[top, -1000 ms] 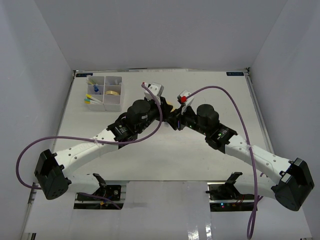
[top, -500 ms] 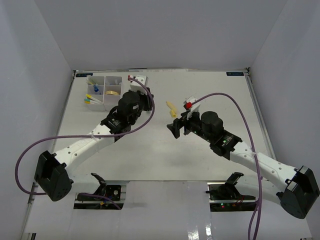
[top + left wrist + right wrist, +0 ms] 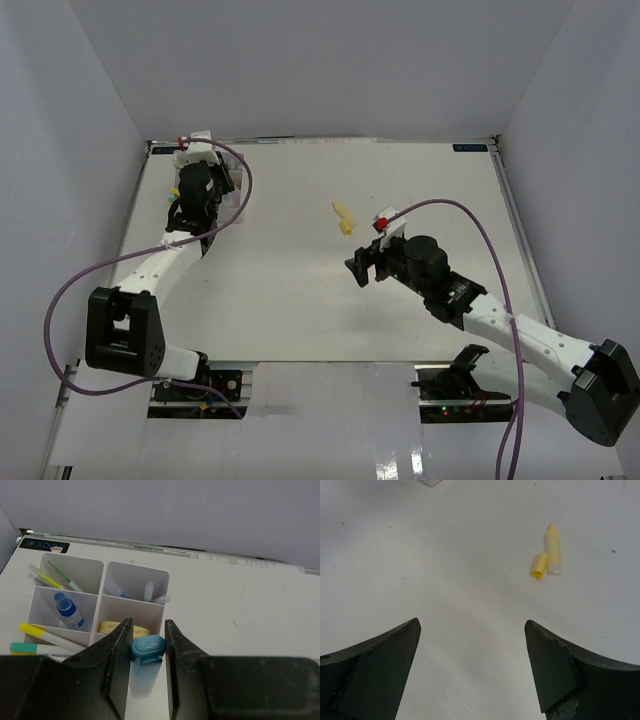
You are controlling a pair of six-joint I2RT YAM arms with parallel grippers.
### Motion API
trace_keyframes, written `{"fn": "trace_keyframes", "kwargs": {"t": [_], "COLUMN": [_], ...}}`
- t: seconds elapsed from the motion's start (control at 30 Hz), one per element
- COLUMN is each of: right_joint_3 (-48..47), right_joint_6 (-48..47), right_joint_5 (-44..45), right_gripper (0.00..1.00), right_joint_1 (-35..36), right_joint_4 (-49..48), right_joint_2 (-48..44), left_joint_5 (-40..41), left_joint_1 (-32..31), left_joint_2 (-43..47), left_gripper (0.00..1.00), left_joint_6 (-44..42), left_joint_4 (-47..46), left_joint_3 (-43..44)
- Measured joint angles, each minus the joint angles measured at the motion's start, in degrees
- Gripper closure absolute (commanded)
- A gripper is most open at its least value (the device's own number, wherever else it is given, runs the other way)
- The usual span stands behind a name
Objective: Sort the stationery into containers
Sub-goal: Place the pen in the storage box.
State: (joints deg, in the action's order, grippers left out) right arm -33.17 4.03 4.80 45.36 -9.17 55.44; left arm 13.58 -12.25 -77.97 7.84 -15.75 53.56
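My left gripper (image 3: 215,195) (image 3: 148,627) is shut on a light blue marker (image 3: 146,652) with a blue cap, over the near side of the white organizer tray (image 3: 102,600). The tray holds thin pens (image 3: 55,577), a blue-capped bottle (image 3: 67,611), a tan ring (image 3: 114,627), clear-bodied items (image 3: 150,592) and a yellow marker (image 3: 42,634). In the top view my left arm hides most of the tray. My right gripper (image 3: 357,268) (image 3: 471,625) is open and empty above the bare table. An uncapped yellow marker (image 3: 343,217) (image 3: 552,550) lies beyond it, its cap (image 3: 538,565) beside it.
A teal item (image 3: 22,647) lies in the tray's near left compartment. The tray stands in the table's far left corner near the left wall. Purple cables loop from both arms. White walls enclose the table (image 3: 420,190) on three sides.
My left arm swung from the table's middle to the far left over the tray, carrying the light blue marker. My right arm drew back slightly toward the near side.
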Motion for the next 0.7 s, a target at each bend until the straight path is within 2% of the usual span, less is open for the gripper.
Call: {"fn": "trace_keyframes", "kwargs": {"t": [0.27,0.6,0.7], "right_joint_3": [1.4,2.2,2.2], "right_joint_6": [-0.3,-1.6,-1.7], "right_joint_5": [0.9,0.6,0.2], "right_gripper": [0.1,0.1,0.1], "right_joint_1": [-0.4,-0.8,-0.8], "right_joint_4": [0.1,0.1,0.1], "right_joint_2": [-1.1,-0.9,-0.2], "left_joint_5": [-3.9,-7.0,-7.1], "left_joint_1": [6.3,8.0,8.0], "left_joint_2": [-9.2,-12.4,-12.5], "left_gripper": [0.99,1.0,0.96], "left_joint_6": [0.0,-0.1,-0.4], "left_joint_4": [-4.9,-13.2,-15.1], "left_joint_3": [0.2,0.2,0.2]}}
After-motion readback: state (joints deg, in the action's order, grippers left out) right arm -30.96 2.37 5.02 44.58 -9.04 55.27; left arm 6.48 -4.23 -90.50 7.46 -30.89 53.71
